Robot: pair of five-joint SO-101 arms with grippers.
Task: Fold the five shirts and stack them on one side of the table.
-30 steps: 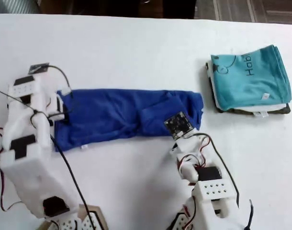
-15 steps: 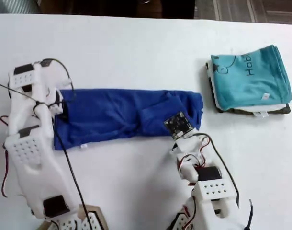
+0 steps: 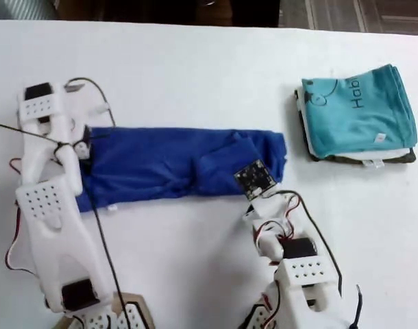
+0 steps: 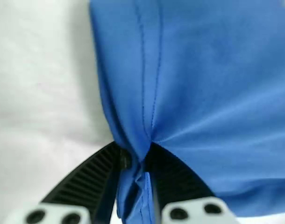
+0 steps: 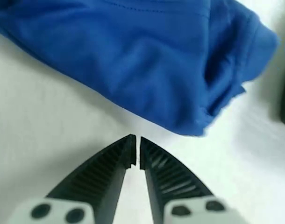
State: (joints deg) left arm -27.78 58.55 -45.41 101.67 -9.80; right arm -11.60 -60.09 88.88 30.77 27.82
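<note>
One blue shirt [image 3: 168,161]: laid out on the surface [image 3: 195,68]
left gripper [image 4: 135,157]: clamped on its edge
right gripper [image 5: 137,150]: pinched together, just beside it

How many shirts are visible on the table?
4: a long blue fabric shirt stretched mid-table; stacked beyond its end, a teal folded shirt on top, a white layer and a dark layer beneath. Others may hide inside.

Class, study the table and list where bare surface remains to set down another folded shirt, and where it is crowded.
Free: the wide strip of table beyond the blue shirt; the patch between the left arm and right arm, nearer than the shirt; the corner nearer than the folded stack. Crowded: where the left gripper clamps the shirt's end.
</note>
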